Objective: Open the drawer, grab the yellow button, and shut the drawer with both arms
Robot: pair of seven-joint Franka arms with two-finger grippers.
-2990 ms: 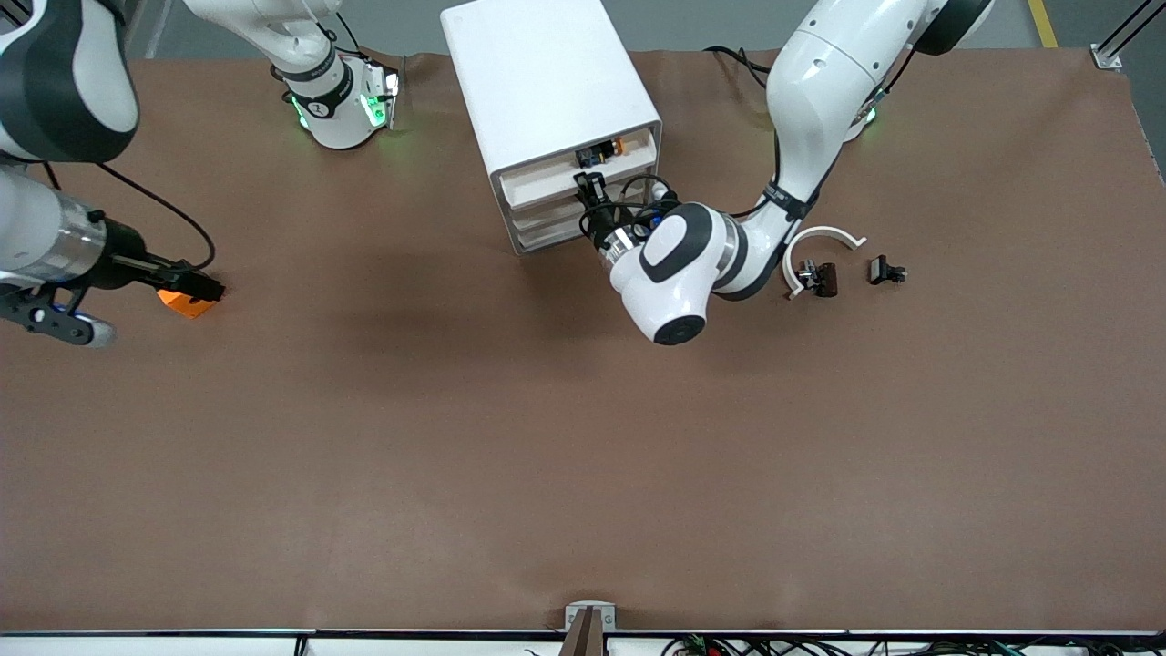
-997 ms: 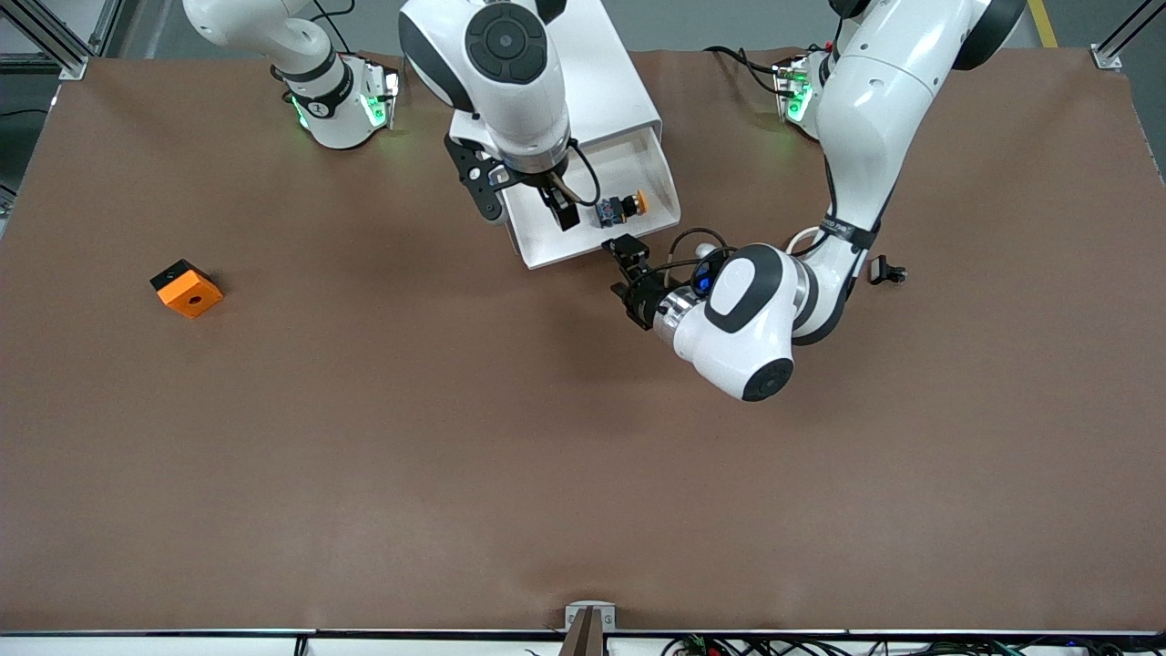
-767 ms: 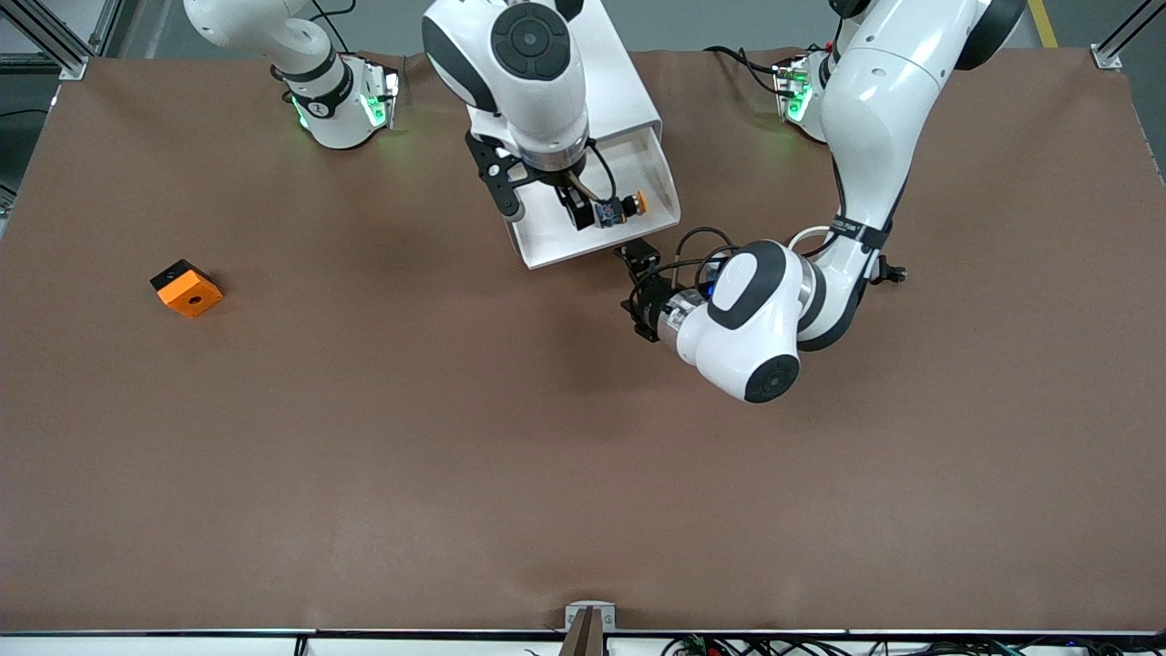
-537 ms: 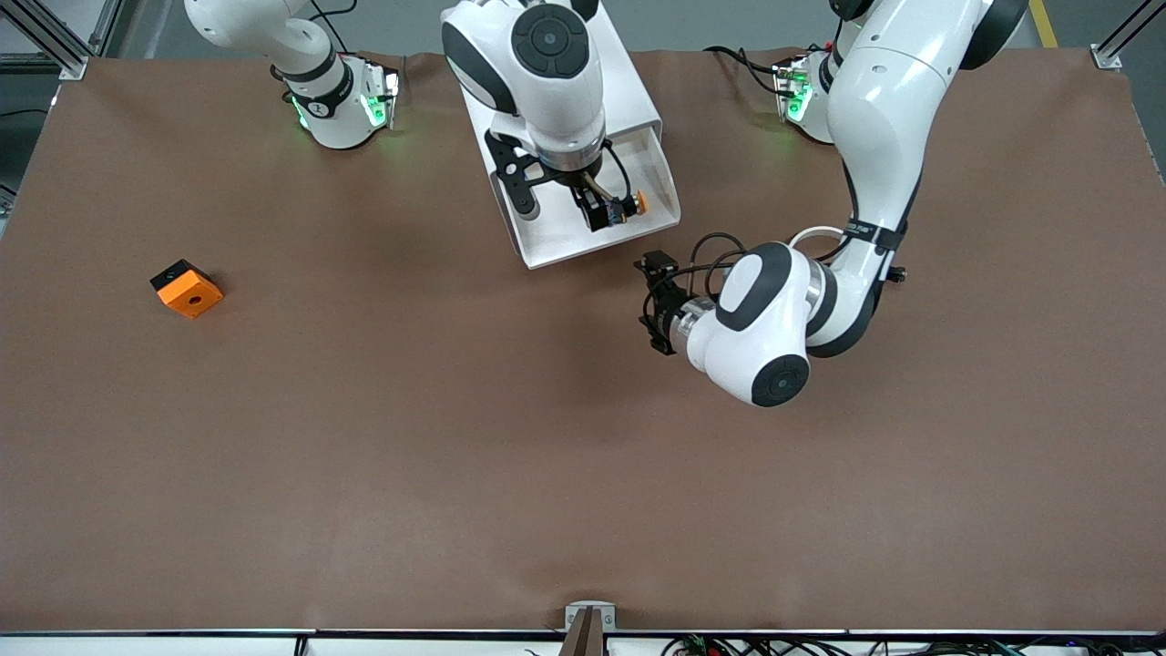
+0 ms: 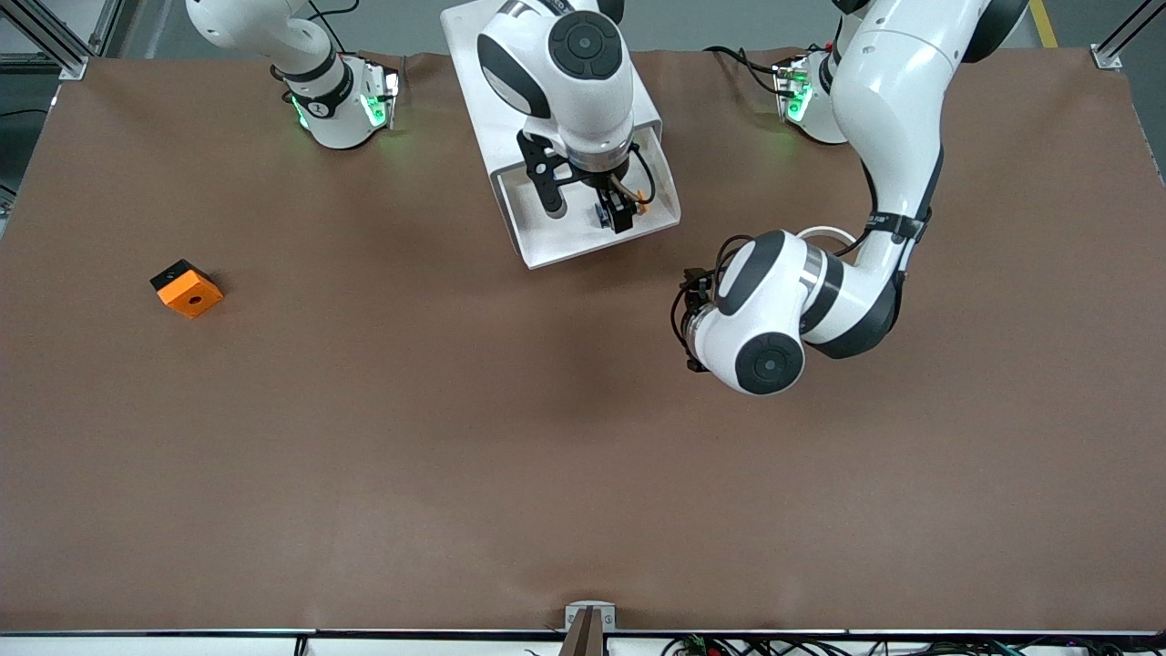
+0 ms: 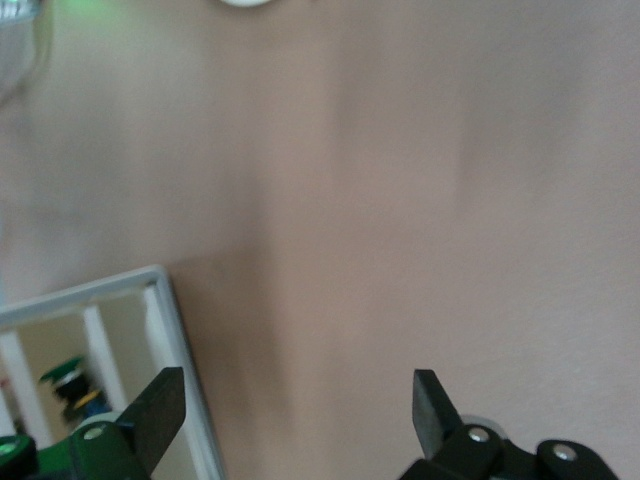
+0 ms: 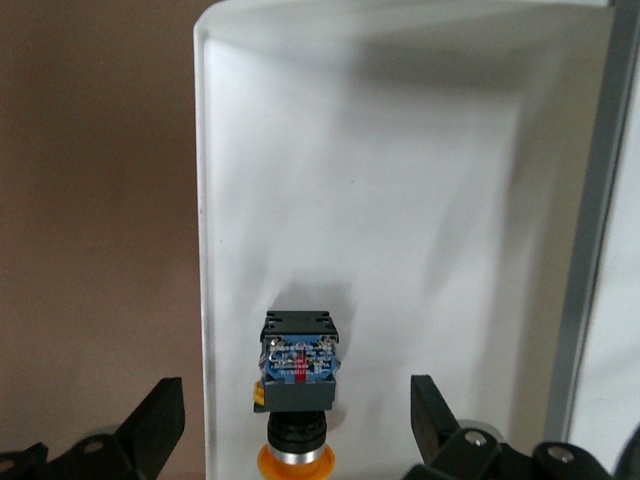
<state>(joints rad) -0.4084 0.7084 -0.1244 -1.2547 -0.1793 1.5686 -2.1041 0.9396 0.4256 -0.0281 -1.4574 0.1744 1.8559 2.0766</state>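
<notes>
A robotics lab: two white arms (image 5: 874, 109) are bolted to a brown-covered table (image 5: 455, 437), their bases lit green, with aluminium frame posts (image 5: 1120, 36) at the corners and loose cables (image 5: 729, 645) along the table's edge.

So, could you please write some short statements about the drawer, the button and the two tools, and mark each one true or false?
1. The top drawer is pulled out of the cabinet. True.
2. The right tool is shut on the button. False: its fingers stand open on either side of the button, which lies in the drawer.
3. The left tool is open and holds nothing. True.
4. The left tool grips the drawer front. False: it is over the bare table, apart from the drawer.
5. The orange block lies in the drawer. False: it lies on the table toward the right arm's end.
</notes>
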